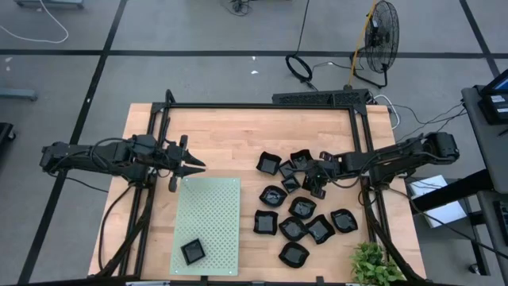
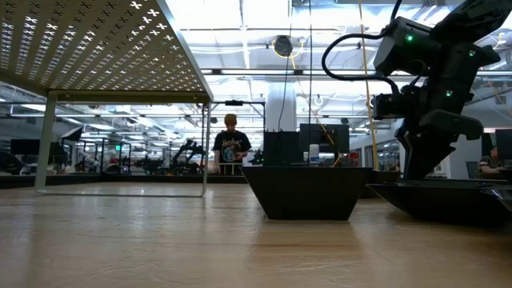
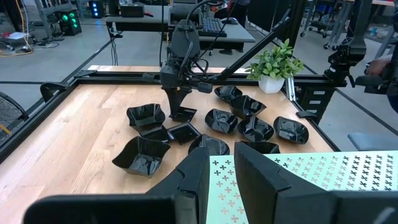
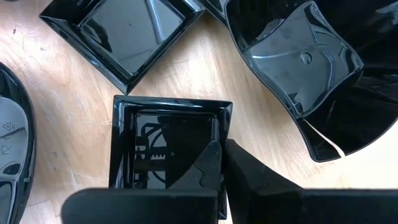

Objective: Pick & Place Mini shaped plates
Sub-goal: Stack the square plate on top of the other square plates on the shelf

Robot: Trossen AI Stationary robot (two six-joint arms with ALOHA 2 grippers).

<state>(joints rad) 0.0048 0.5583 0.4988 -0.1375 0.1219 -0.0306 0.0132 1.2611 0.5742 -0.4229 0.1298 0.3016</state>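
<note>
The table (image 1: 238, 135) carries a pale green raised rack on the left arm's side and a loose cluster of black plates (image 1: 305, 214) on the right arm's side, so the two are near each other but apart, with bare wood between. One plate (image 1: 193, 252) already sits on the rack's near end. The right arm reaches into the far part of the cluster, and its right gripper (image 1: 316, 184) is down among the dishes there; the left gripper (image 1: 190, 167) hangs just off the rack's far edge, its fingers a narrow way apart and holding nothing that shows. What the coming move turns on is how the square plate (image 4: 168, 149) lies to the right fingers (image 4: 214, 165): in the right wrist view its right-hand rim runs away from them, and the closed fingertips sit at that rim, towards one corner and not at its middle (whether the rim is truly pinched between them I cannot tell, since the fingers look fully together). A second square dish (image 4: 124, 34) and a wavy one (image 4: 305, 68) lie close beside it, not touching it as far as shows. The right arm is plainly the nearer to this plate; the rack lies across the table from it, so a lift would need to clear the neighbours first.
</note>
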